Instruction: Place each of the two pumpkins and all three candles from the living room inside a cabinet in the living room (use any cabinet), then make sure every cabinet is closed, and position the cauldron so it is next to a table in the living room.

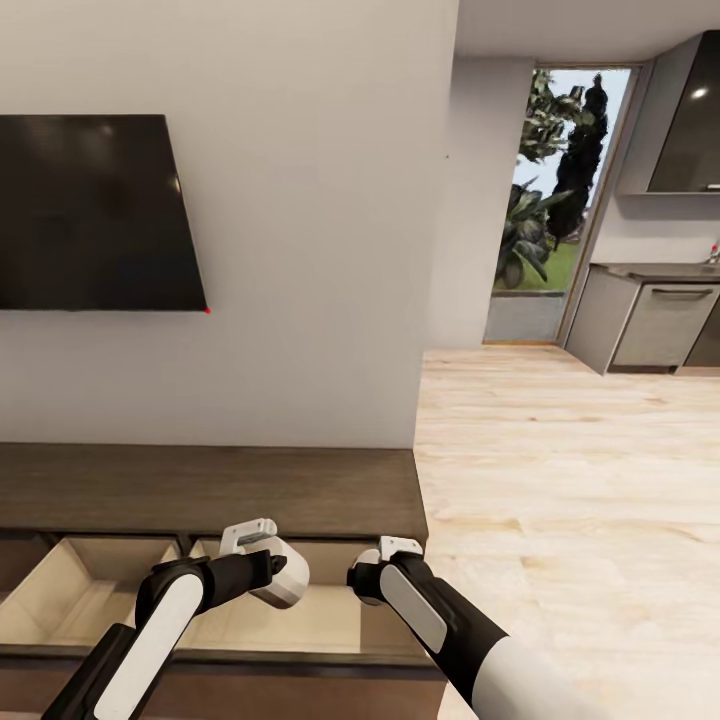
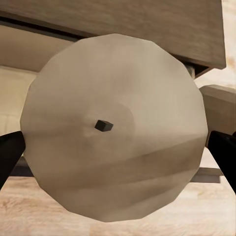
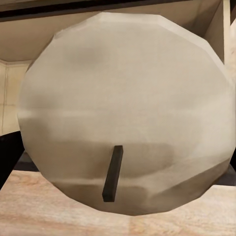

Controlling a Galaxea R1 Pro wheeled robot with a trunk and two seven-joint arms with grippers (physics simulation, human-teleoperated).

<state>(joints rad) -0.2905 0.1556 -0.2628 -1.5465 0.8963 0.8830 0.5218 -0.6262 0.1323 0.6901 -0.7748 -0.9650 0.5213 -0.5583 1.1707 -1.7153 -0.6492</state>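
The long dark-brown cabinet (image 1: 200, 490) stands against the wall below me, with two drawers pulled open, the left one (image 1: 90, 595) and the right one (image 1: 310, 610), both showing pale insides. My left gripper (image 1: 250, 535) hovers over the left part of the right drawer. In the left wrist view a beige candle (image 2: 115, 128) with a tiny wick sits between the dark fingers (image 2: 9, 155). My right gripper (image 1: 400, 548) hangs over the right drawer. It is shut on a second beige candle (image 3: 125, 108), whose wick points toward the camera. Pumpkins, cauldron and table are out of view.
A black TV (image 1: 95, 215) hangs on the wall above the cabinet. Right of the cabinet's end lies open light wood floor (image 1: 570, 500), running back to a glass door (image 1: 560, 190) and a grey kitchen counter (image 1: 660, 320).
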